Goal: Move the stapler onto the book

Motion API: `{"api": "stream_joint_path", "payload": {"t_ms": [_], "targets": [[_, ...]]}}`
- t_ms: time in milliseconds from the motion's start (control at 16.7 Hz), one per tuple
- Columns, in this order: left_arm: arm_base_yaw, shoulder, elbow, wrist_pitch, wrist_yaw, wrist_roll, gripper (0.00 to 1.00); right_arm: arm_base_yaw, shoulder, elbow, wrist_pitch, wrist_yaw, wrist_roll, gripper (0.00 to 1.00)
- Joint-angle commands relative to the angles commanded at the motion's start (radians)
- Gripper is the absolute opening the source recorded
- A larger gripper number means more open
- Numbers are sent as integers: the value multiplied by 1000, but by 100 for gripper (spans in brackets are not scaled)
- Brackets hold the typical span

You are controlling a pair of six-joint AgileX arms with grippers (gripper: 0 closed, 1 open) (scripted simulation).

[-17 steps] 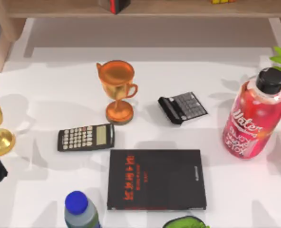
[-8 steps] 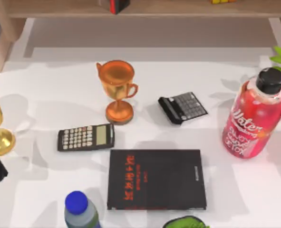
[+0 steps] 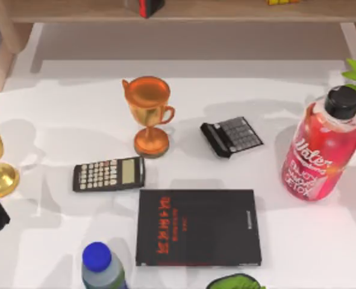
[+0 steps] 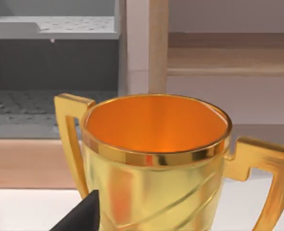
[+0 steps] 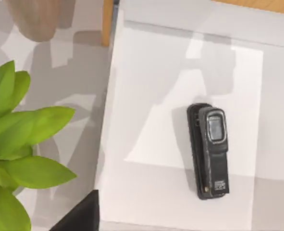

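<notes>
Office-like desk, calculator (image 3: pixel 108 174), book (image 3: pixel 197 227), trophy (image 3: pixel 148 114), wooden shelf (image 3: pixel 178 12)

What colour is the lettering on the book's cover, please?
Red, on the black book; the top view shows it best.

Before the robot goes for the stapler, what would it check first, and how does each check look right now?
1. Stapler located: ok, lying flat on the white table in the right wrist view.
2. Space around stapler: ok, nothing touches it.
3. Book cover bare for landing: ok.
4. Obstacles beside book: not ok, blue-capped bottle stands close.
5. Gripper state: cannot tell.
</notes>
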Motion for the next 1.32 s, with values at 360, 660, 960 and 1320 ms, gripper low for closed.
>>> {"api": "stream_joint_path", "payload": {"t_ms": [360, 660, 960, 1320], "targets": [[0, 0, 0, 0, 0, 0, 100, -72, 535, 515, -291, 22, -129, 100], [0, 0, 0, 0, 0, 0, 100, -75, 763, 727, -409, 47, -197, 100], [0, 0, 0, 0, 0, 0, 100, -73, 779, 742, -415, 49, -202, 100], [0, 0, 0, 0, 0, 0, 100, -73, 758, 689, -384, 48, -202, 100]]}}
